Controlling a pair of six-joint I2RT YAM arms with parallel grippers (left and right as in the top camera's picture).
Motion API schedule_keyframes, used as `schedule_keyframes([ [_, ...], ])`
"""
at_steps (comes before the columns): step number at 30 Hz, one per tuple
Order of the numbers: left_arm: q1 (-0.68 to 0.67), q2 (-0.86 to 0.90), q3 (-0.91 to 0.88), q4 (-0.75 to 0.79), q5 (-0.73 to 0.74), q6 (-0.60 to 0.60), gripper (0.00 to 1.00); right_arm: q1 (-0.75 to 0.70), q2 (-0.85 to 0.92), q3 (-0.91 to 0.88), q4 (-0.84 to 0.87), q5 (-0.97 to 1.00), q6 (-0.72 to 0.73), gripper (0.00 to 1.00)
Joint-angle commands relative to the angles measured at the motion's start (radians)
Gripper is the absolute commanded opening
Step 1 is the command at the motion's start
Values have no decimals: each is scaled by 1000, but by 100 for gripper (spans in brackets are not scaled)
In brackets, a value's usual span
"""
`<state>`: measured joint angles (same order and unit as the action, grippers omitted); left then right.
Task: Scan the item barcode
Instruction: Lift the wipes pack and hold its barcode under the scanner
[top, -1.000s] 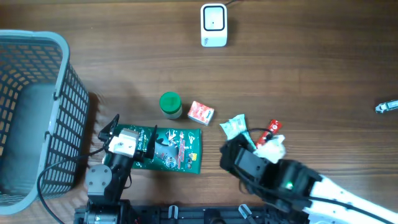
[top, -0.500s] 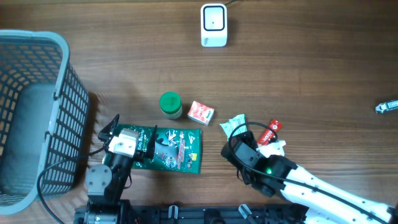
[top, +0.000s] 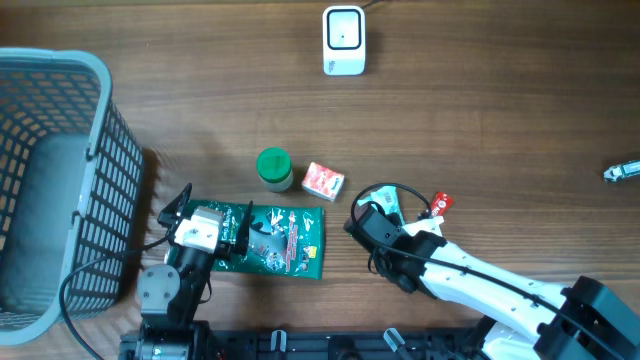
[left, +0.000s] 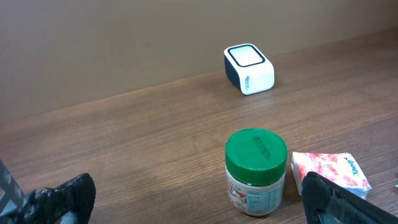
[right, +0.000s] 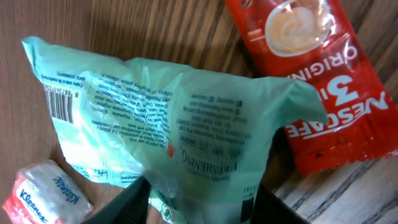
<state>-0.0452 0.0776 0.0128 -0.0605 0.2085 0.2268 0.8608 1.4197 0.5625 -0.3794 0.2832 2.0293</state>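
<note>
Between the fingers of my right gripper (right: 199, 188) lies the pale green crinkled plastic packet (right: 180, 137). It is flat on the wooden table (top: 500, 120), lengthwise across my view, with its barcode (right: 59, 107) face up at the left end. My fingers flank its near edge, but I cannot tell if they pinch it. The white box-shaped scanner (top: 343, 40) stands well beyond. My left gripper (left: 198, 198), spread wide, is farther from the packet.

Layout | you have the basket (top: 50, 180) at the table's (top: 500, 100) left edge | scanner (top: 343, 40) far, centre | jar (top: 274, 168) just left of tissue pack (top: 323, 181), mid-table | flat packet (top: 285, 240) near of both | pouch (right: 180, 137) right of the tissue pack, overlapping the sachet (top: 438, 205) on its right | small object (top: 620, 171) alone at right edge
</note>
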Motion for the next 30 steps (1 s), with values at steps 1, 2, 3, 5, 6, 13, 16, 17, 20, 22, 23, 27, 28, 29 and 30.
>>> schedule_keyframes([
  [1,-5,-5,-3,-5,16,-6,100,-16,26,-32,-8,-15,-56,4],
  [2,-5,-5,-3,-4,16,-6,100,-19,18,-31,4,-15,-106,4],
  [3,-5,-5,-3,-5,16,-6,100,-23,-10,-21,2,-3,-200,4],
  [5,-5,-5,-3,-4,16,-6,100,-23,-116,11,2,28,-470,4],
  [6,-5,-5,-3,-4,16,-6,100,-23,-221,44,5,30,-717,4],
  [13,-5,-5,-3,-5,16,-6,100,-23,-727,126,-134,-416,-1531,4],
  [16,-5,-5,-2,-5,16,-6,100,-23,-795,126,-148,-445,-1529,4],
  [17,-5,-5,-3,-4,16,-6,100,-23,-798,126,-148,-445,-1528,4],
  [20,-5,-5,-3,-5,16,-6,100,-23,-795,126,-148,-444,-1511,4],
  [22,-5,-5,-3,-4,16,-6,100,-23,-783,126,-150,-401,-1525,4],
  [23,-5,-5,-3,-5,16,-6,100,-23,-767,126,-146,-342,-1555,4],
  [27,-5,-5,-3,-4,16,-6,100,-23,-591,106,13,290,-1662,4],
  [28,-5,-5,-3,-5,16,-6,100,-23,-501,103,136,500,-1666,4],
  [29,-5,-5,-2,-5,16,-6,100,-27,-389,103,334,697,-1739,4],
  [30,-5,-5,-2,-4,16,-6,100,-41,-285,103,571,774,-1899,4],
])
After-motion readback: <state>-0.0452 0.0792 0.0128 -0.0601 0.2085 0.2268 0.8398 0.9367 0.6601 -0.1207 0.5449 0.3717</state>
